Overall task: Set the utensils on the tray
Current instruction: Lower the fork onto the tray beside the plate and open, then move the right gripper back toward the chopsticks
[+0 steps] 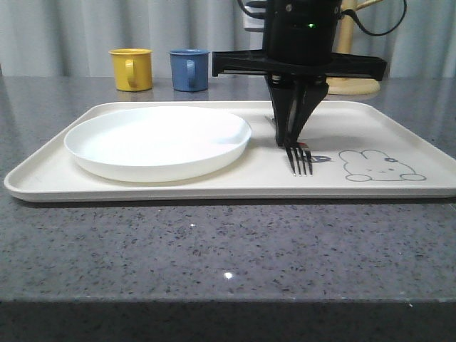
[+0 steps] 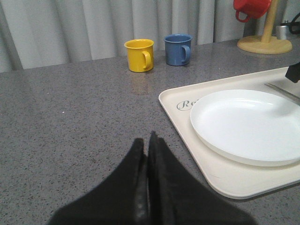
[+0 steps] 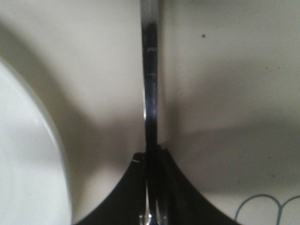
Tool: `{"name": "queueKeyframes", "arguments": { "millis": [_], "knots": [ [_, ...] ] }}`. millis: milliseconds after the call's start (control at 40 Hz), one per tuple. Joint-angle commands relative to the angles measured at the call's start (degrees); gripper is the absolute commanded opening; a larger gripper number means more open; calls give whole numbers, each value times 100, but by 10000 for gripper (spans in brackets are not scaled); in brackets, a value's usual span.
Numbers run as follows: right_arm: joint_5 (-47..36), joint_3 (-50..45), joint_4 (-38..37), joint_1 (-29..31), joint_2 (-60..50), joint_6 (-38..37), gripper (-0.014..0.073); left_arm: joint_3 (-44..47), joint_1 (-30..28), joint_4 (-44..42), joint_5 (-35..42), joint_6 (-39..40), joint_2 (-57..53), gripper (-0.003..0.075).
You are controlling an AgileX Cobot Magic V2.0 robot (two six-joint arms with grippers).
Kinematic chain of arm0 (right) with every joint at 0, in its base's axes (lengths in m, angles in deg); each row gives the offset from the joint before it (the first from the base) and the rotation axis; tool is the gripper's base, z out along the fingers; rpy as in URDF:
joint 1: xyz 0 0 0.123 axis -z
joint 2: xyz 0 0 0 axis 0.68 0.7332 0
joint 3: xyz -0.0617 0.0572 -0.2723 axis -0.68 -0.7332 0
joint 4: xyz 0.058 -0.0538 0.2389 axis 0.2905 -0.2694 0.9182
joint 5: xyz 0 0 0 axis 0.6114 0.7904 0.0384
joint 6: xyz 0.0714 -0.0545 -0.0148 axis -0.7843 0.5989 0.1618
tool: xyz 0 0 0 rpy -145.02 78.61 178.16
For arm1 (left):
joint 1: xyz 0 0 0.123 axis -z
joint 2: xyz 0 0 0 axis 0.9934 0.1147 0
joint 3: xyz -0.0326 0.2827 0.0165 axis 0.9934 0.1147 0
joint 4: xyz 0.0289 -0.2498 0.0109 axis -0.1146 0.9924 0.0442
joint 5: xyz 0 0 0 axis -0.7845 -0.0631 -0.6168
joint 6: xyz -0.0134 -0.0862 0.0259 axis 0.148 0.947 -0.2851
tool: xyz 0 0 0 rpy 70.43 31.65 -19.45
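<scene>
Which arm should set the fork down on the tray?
Right. Its gripper is shut on the fork just above the tray; the left gripper is shut, off over bare counter.

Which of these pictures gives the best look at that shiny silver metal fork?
The front view: the shiny silver metal fork shows its tines lying on the large cream rectangular tray, with the right gripper shut on its handle. The right wrist view shows just the handle up close. The left wrist view catches a sliver of handle.
</scene>
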Motion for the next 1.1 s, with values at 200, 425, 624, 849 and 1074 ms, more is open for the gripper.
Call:
{"name": "queueKeyframes", "arguments": {
  "millis": [200,425,624,849,1074],
  "knots": [
    [150,279,65,19,-206,-111,206,-162,-6,61,462,27,65,-18],
    [588,1010,-90,24,-212,-106,429,-162,-6,61,462,27,65,-18],
    [892,1613,-388,174,-363,141,419,-162,-6,61,462,27,65,-18],
    [903,1532,-152,824,-926,1015,381,-162,-6,61,462,27,65,-18],
    [893,795,-352,1795,-1881,1748,383,-162,-6,61,462,27,65,-18]
  ]
}}
